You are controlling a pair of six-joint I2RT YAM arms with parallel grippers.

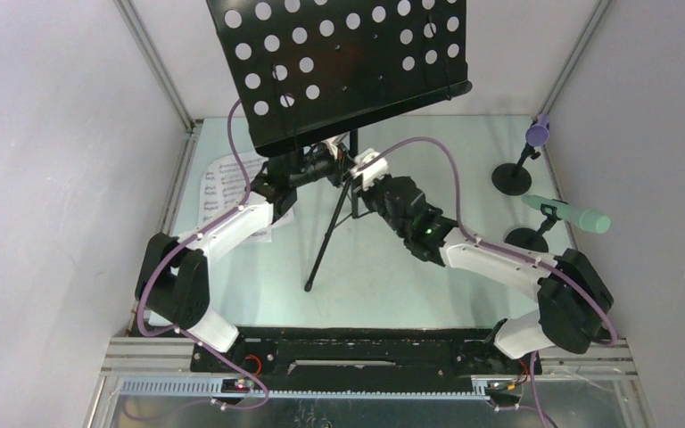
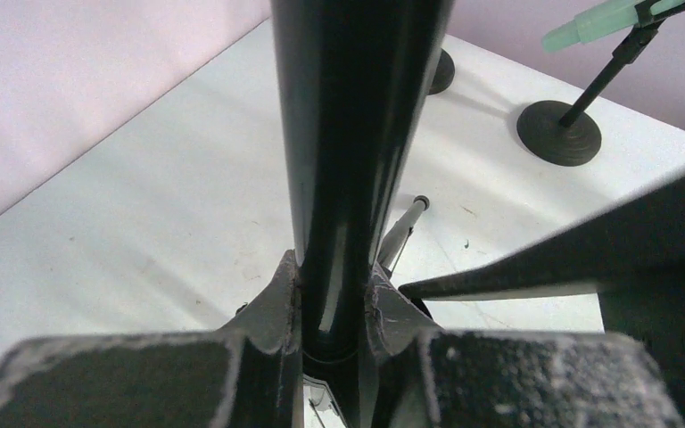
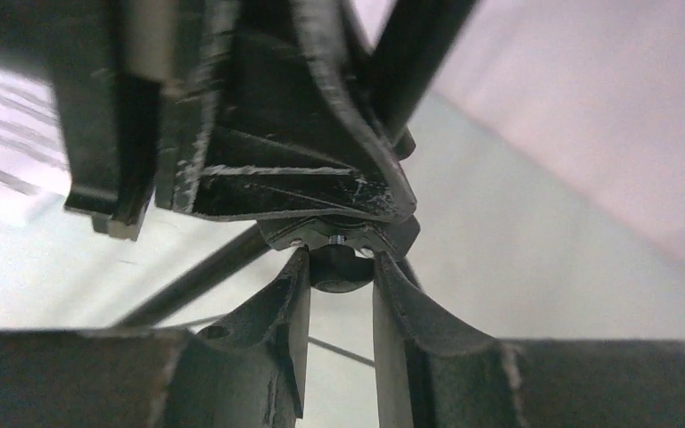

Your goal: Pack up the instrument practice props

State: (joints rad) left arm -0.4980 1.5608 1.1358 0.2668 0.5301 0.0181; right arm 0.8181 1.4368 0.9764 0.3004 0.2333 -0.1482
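Observation:
The black tripod music rack stands mid-table, its perforated plate [image 1: 348, 62] tilted over both grippers. My left gripper [image 1: 325, 168] is shut on the rack's upright pole [image 2: 348, 160], with both pads pressed against it just above the leg hub. From the right, my right gripper [image 1: 363, 175] has its fingertips closed on either side of a small black knob [image 3: 340, 267] under the hub bracket. White sheet-music pages [image 1: 221, 189] lie at the left, partly under my left arm. A purple microphone [image 1: 539, 134] and a mint-green microphone [image 1: 573, 215] rest on short black round-based holders [image 1: 511, 179] at the right.
The rack's tripod legs [image 1: 328, 241] spread toward the near edge between my arms. The second holder's base [image 1: 527, 238] sits close to my right forearm. Walls enclose the table on the left, right and back.

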